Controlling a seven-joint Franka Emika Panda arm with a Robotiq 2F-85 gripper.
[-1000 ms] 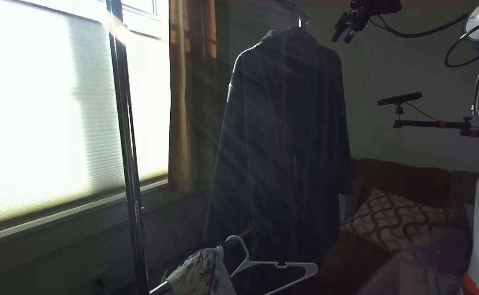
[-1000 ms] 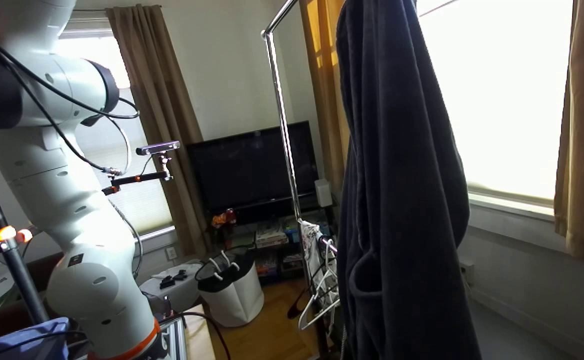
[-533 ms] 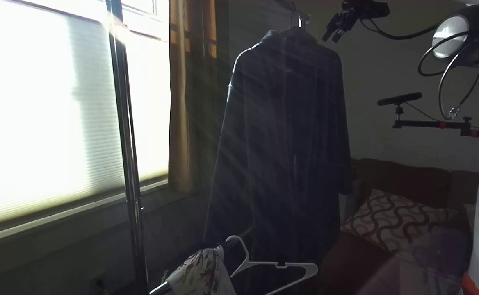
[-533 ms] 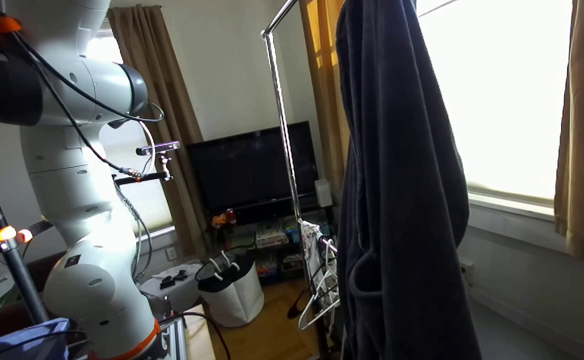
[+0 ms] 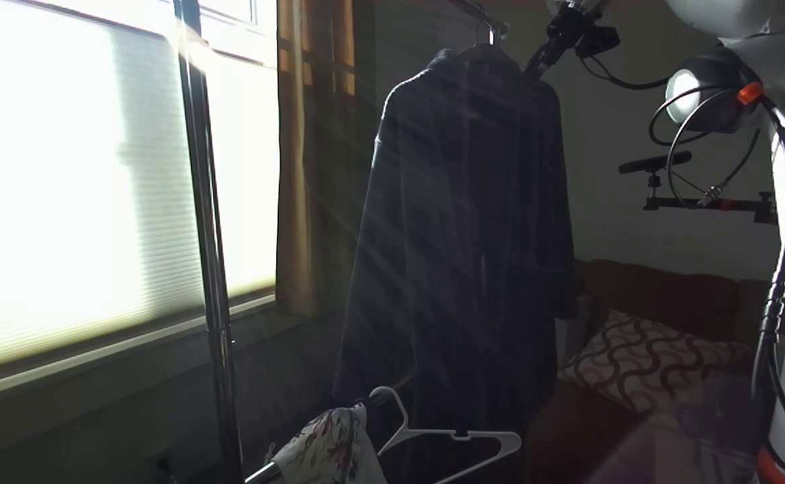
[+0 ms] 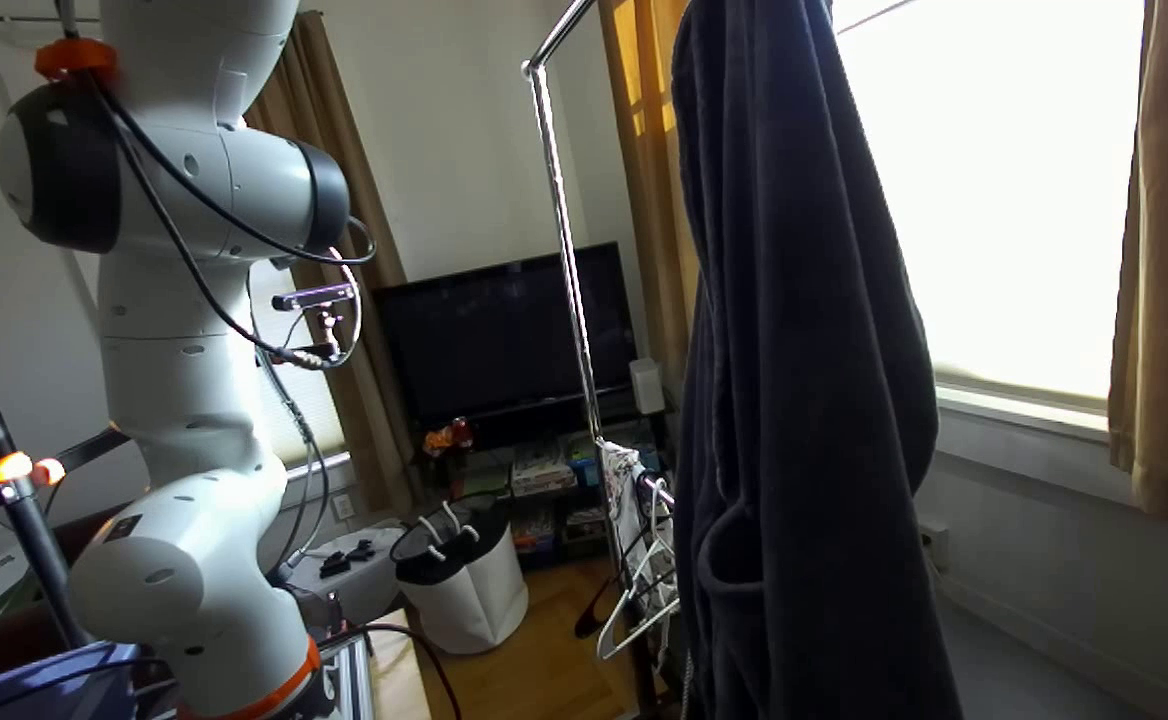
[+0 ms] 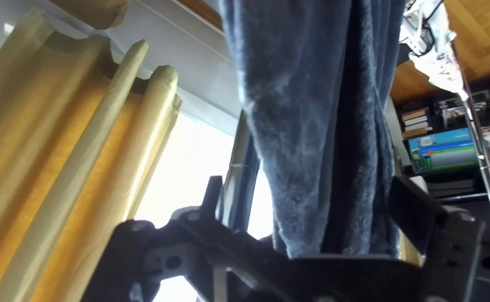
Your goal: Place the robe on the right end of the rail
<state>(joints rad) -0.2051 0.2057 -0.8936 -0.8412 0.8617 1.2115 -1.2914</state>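
Note:
The dark robe hangs on a hanger from the rail, near the rail's far end in that exterior view. The robe also shows in an exterior view, where its top is cut off and the rail shows at the top edge. My gripper is beside the robe's shoulder in an exterior view; contact cannot be told there. In the wrist view my gripper is open, with its fingers apart on either side of the robe, whose cloth shows beyond and between them. The hanger is hidden in the wrist view.
The rack's upright pole stands between the arm and the robe. A lower bar holds a white hanger and a patterned cloth. A camera on a mount is near the arm. A curtain and window are close by.
My gripper has moved left and slightly down, up to the robe's shoulder, in an exterior view, and has turned. The arm has swung toward the rack. The robe has not visibly moved.

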